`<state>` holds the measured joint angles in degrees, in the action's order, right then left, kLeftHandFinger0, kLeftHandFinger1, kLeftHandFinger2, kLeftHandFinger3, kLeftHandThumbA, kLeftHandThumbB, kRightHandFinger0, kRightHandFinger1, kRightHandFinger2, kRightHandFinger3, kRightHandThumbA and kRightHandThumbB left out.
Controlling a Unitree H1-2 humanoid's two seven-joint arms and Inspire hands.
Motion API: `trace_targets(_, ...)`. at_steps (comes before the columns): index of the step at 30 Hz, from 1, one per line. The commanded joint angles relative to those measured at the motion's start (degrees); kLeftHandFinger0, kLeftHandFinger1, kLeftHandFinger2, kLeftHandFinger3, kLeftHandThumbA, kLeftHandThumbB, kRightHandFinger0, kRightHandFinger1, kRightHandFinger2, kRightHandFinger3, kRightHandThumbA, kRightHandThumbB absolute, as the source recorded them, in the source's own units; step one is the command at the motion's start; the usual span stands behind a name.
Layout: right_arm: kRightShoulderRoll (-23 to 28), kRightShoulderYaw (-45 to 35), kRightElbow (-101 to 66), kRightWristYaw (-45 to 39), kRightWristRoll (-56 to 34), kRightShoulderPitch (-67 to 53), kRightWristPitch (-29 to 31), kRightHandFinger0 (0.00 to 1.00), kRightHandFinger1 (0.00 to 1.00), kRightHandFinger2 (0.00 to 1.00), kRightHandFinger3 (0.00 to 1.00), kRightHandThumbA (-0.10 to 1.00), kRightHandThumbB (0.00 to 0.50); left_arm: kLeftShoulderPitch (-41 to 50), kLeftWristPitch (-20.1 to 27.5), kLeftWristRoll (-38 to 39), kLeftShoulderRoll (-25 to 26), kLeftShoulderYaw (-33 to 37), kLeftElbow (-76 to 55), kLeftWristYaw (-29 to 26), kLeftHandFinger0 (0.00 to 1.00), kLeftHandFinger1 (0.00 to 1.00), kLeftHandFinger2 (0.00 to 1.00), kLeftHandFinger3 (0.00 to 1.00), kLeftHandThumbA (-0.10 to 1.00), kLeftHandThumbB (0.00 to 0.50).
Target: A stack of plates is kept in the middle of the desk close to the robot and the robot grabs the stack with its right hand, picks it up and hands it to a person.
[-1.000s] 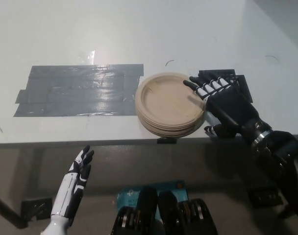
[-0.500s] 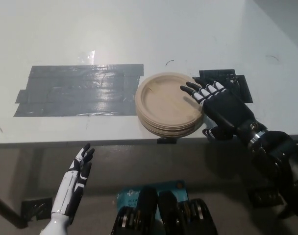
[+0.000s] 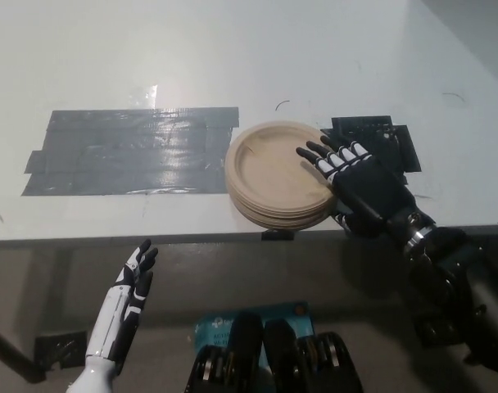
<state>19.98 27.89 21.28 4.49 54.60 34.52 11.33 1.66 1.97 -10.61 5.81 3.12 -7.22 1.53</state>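
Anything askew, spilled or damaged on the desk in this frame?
Nothing spilled or broken. The plate stack is slightly uneven, lower plates peeking out toward the desk's near edge. The right hand reaches over its rim.

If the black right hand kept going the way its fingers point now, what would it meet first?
Probably the stack of plates: the right hand is open, its fingers already above the stack's right rim and pointing across the top plate. Whether they touch it is unclear.
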Motion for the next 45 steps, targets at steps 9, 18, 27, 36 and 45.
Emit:
trace_targets(9,-1.9,2.2,4.6,3.7,0.7,3.2,3.2,1.00,1.00,1.00,1.00,0.91,0.500,-1.3,1.6,0.4,0.2,0.0,-0.8,0.0,1.00,1.00,1.00,1.00,1.00,0.000)
trace_targets(18,-6.8,5.9,22.4,13.7,2.9,9.2,7.0,0.01,0.07,0.23,0.32,0.21,0.345,-1.5,1.0,0.9,0.0,-0.2,-1.3,0.1,1.00,1.00,1.00,1.00,1.00,0.000)
trace_targets(27,-6.7,3.9,28.4,21.2,-1.2,13.6,10.6,0.00,0.21,0.45,0.34,0.17,0.302,-2.1,1.1,0.9,0.2,-0.4,-1.3,0.1,1.00,1.00,1.00,1.00,1.00,0.000)
trace_targets(36,-4.4,1.1,21.9,28.5,-1.4,13.0,12.2,0.00,0.21,0.41,0.09,0.11,0.339,-2.4,0.4,1.1,0.3,-0.4,-1.5,0.3,1.00,1.00,1.00,1.00,1.00,0.000)
trace_targets(45,-2.5,-4.6,9.5,25.1,-3.8,12.0,11.0,0.00,0.32,0.59,0.24,0.13,0.303,-2.6,0.1,0.8,0.4,-0.5,-1.3,0.5,1.00,1.00,1.00,1.00,1.00,0.000)
